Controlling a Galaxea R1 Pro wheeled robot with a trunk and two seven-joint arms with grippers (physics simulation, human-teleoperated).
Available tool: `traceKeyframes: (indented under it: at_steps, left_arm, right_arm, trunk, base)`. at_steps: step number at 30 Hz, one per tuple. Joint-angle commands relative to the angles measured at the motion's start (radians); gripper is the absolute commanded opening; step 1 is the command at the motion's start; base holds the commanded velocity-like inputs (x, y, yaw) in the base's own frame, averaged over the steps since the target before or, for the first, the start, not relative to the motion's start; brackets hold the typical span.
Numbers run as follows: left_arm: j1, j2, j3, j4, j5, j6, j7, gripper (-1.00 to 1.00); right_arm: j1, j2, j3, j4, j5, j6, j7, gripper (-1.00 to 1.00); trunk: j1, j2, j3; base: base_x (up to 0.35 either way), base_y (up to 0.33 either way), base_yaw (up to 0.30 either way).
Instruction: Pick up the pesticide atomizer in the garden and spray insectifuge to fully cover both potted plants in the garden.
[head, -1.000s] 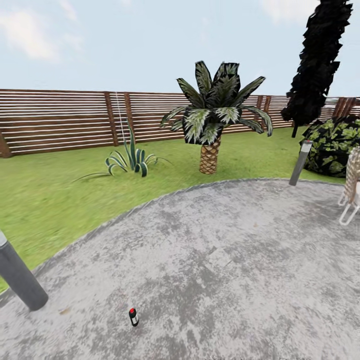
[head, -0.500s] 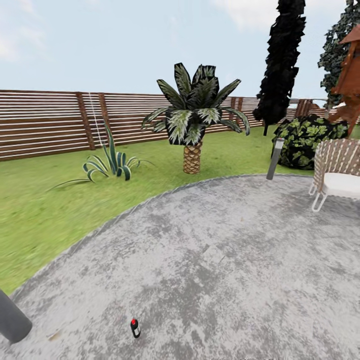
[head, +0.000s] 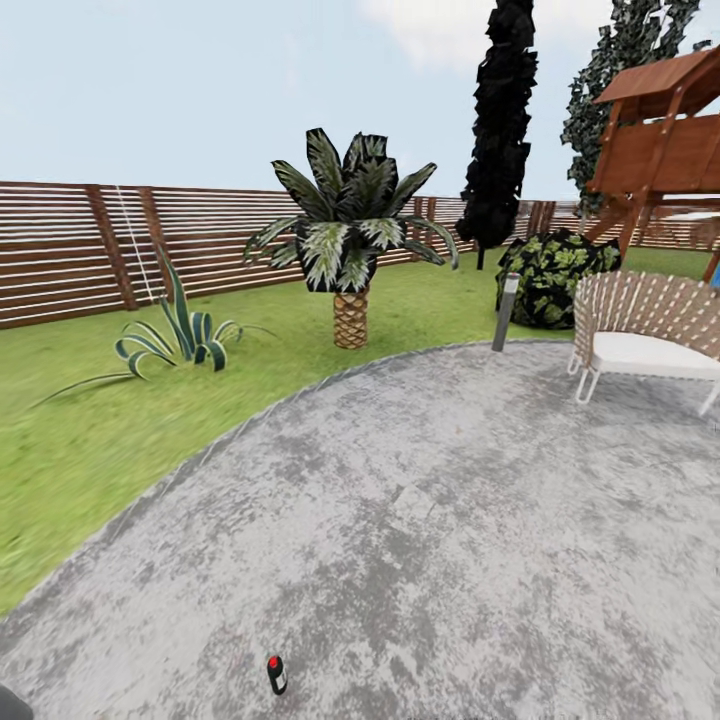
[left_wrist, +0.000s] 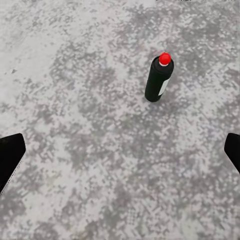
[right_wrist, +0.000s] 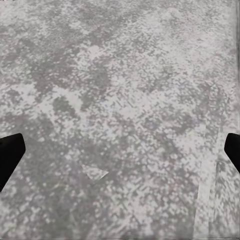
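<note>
The pesticide atomizer (head: 277, 675), a small black bottle with a red cap, stands upright on the grey speckled paving (head: 430, 520) at the bottom of the head view. The left wrist view shows the same atomizer (left_wrist: 159, 78) on the paving, well ahead of my left gripper (left_wrist: 120, 155). That gripper is open, its dark fingertips (left_wrist: 10, 155) far apart and holding nothing. My right gripper (right_wrist: 120, 155) is open too, over bare paving. The potted plants are out of view.
Green lawn (head: 90, 420) edges the paving, backed by a brown slat fence (head: 200, 240). A spiky striped plant (head: 180, 335), a palm (head: 350, 250), a grey bollard (head: 506, 310), a dark bush (head: 550, 275), a woven chair (head: 645, 335) and a wooden play structure (head: 665, 140) stand beyond.
The head camera has swung right, so the whole scene slid left. The chair and play structure came into view and the near left bollard almost left it. The atomizer stays put.
</note>
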Motion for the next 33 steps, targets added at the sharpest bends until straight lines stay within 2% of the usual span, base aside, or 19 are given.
traceKeyframes:
  at_steps: [1, 5, 13, 22, 27, 33]
  left_arm:
    - [0.0, 0.0, 0.001, 0.001, 0.001, -0.003, 0.0, 1.0]
    - [0.0, 0.0, 0.001, 0.0, 0.001, -0.003, 0.0, 1.0]
    - [0.0, 0.0, 0.001, 0.0, 0.001, -0.003, 0.001, 1.0]
    - [0.0, 0.0, 0.001, -0.001, 0.001, -0.003, 0.001, 1.0]
    - [0.0, 0.0, 0.0, -0.001, -0.002, -0.003, 0.0, 1.0]
    - [0.0, -0.003, -0.007, -0.01, -0.005, -0.004, -0.001, 1.0]
  right_arm:
    - [-0.001, 0.0, 0.0, 0.001, 0.005, -0.003, 0.0, 1.0]
    - [-0.001, 0.0, 0.0, 0.001, 0.005, -0.003, 0.0, 1.0]
    - [-0.001, 0.0, 0.0, 0.001, 0.005, -0.003, 0.0, 1.0]
    - [-0.001, 0.0, 0.0, 0.001, 0.005, -0.003, 0.0, 1.0]
    - [-0.001, 0.0, 0.0, 0.001, 0.005, -0.003, 0.0, 1.0]
    - [-0.001, 0.0, -0.003, 0.0, 0.004, -0.003, -0.002, 1.0]
  trunk:
    - [0.0, 0.0, -0.001]
    - [0.0, 0.0, 0.0]
    - [0.0, 0.0, 0.0]
    - [0.0, 0.0, 0.0]
    - [0.0, 0.0, 0.0]
    - [0.0, 0.0, 0.0]
  base:
    - [0.0, 0.193, -0.282]
    - [0.0, 0.071, -0.172]
    - [0.0, 0.015, -0.017]
    - [0.0, 0.239, 0.0]
    - [0.0, 0.09, -0.004]
    - [0.0, 0.011, -0.193]
